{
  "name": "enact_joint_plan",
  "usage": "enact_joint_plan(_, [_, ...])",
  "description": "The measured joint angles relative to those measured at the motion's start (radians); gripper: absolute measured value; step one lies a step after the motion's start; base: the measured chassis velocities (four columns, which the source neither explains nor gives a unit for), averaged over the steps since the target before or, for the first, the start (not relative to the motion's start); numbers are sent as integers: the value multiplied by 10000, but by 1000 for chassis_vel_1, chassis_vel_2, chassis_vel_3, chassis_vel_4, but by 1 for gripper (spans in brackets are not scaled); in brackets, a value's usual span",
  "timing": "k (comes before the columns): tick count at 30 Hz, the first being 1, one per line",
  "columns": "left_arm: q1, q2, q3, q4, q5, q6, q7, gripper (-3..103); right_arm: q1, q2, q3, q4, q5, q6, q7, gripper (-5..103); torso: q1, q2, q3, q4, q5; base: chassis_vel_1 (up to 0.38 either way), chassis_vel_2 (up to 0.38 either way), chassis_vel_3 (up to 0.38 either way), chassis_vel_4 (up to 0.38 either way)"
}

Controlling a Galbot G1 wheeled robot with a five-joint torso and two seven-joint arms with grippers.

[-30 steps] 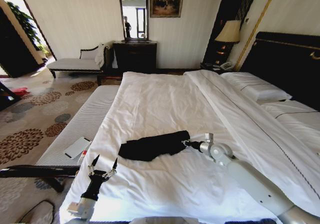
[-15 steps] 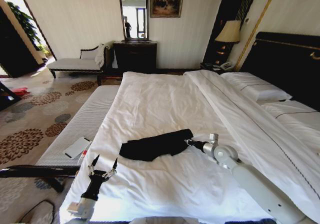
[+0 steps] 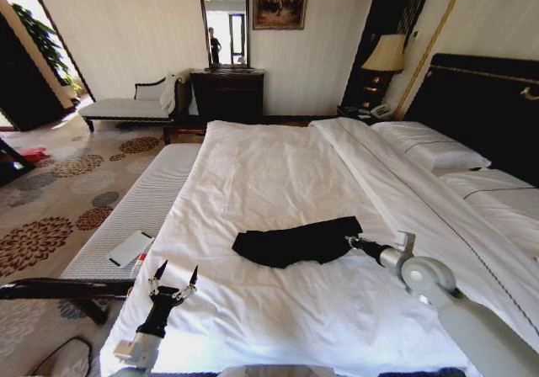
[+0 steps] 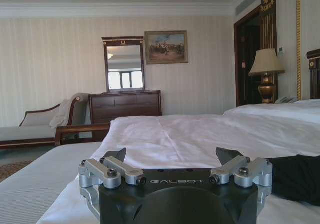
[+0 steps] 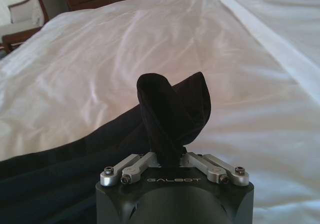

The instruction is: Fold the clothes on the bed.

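The clothes [image 3: 295, 242] are a black T-shirt bunched into a long strip across the white duvet of the bed [image 3: 278, 175]. My right gripper [image 3: 352, 241] holds the strip's right end, shut on a pinch of black fabric [image 5: 170, 109] that stands up in a fold between its fingers. My left gripper [image 3: 175, 278] hovers open over the bed's near left corner, well to the left of the shirt. In the left wrist view its fingers [image 4: 112, 166] are spread, and an edge of the black shirt [image 4: 295, 176] lies to the right of them.
A pale padded bench [image 3: 139, 209] runs along the bed's left side with a white card [image 3: 130, 247] on it. Pillows [image 3: 429, 146] and a dark headboard [image 3: 488, 108] are at the right. A dresser [image 3: 227, 91] and chaise [image 3: 126, 103] stand by the far wall.
My right gripper has pulled the black shirt to the right across the duvet, dragging the whole strip with it. The left arm has not moved.
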Motion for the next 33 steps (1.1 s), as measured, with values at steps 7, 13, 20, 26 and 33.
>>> enact_joint_plan(7, [0, 0, 0, 0, 0, 0, 0, 100, -159, 132, 114, -54, -1105, 282, -72, 8, 0, 0, 0, -3, -2, 0, 0, 0, 0])
enact_joint_plan(13, [0, 0, 0, 0, 0, 0, 0, 100, 524, 358, -833, 569, -868, 204, 393, 8, 0, 0, 1, 0, -4, 0, 0, 0, 0])
enact_joint_plan(20, [0, 0, 0, 0, 0, -1, 0, 100, 1242, 743, -2021, 1389, -376, -84, 949, 8, 1, -2, 2, 1, -3, 0, 0, 0, 0])
enact_joint_plan(26, [0, 0, 0, 0, 0, -1, 0, 100, 1762, 923, -2886, 1966, -181, -235, 1342, 8, 1, -2, 1, 0, -5, 0, 0, 0, 0])
enact_joint_plan(33, [0, 0, 0, 0, 0, -1, 0, 100, 2234, 1253, -3787, 1719, -594, -292, 1410, 8, 1, -2, 1, 0, -3, 0, 0, 0, 0])
